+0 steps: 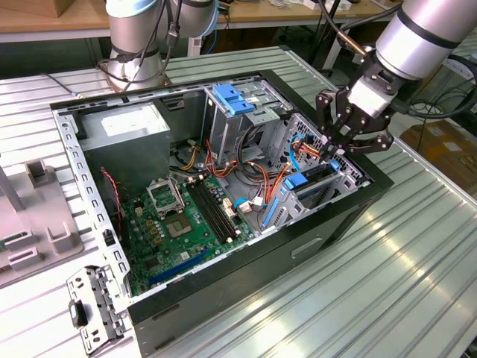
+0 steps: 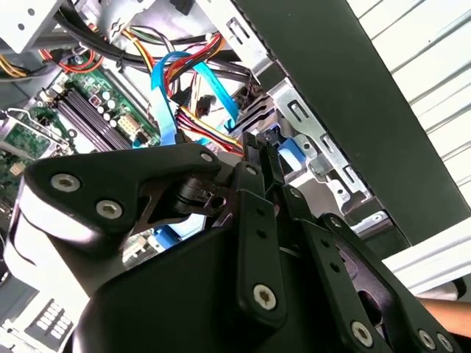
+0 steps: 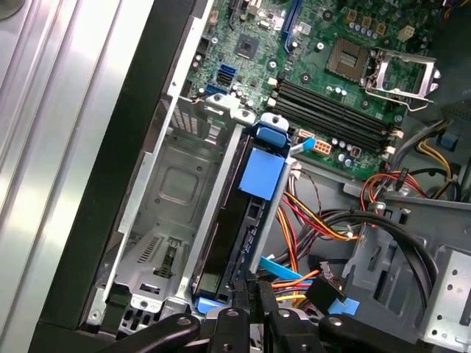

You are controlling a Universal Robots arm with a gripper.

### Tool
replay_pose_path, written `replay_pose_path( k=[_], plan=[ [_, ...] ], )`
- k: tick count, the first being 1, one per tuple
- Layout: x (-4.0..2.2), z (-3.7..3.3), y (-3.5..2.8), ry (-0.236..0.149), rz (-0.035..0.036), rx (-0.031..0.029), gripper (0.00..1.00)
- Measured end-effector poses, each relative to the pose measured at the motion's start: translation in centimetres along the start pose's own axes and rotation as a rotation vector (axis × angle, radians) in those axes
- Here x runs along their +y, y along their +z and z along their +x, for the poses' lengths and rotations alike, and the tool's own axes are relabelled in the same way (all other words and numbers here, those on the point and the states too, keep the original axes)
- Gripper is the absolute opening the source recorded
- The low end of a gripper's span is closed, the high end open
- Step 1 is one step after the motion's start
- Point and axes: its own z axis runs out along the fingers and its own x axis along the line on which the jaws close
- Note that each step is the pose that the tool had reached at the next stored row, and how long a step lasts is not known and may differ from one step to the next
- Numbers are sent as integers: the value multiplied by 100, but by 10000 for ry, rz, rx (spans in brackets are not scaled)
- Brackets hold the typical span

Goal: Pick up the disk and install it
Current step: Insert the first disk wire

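where disk (image 3: 243,220) sits edge-on in bay (image 3: 173,191), gripper (image 1: 344,142) just above

place: looked like a robotics lab or workshop
clues: ribbed metal table (image 1: 417,253), opened PC case (image 1: 223,186) on it, wooden workbench (image 1: 45,22) behind, loose cables (image 1: 440,112)

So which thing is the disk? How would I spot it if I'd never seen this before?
Find the open black computer case on the ribbed metal table. Go to the metal drive cage at the exterior view's right, just under the robot's hand. The disk stands on edge in that cage, a thin dark slab with blue plastic rails, unlike the flat green motherboard or the big grey power-supply box.
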Motion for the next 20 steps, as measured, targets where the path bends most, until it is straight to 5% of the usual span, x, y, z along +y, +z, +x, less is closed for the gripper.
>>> replay_pose_path(
  k=[20],
  plan=[
    [0,1,13,2009,215,3,17]
  ],
)
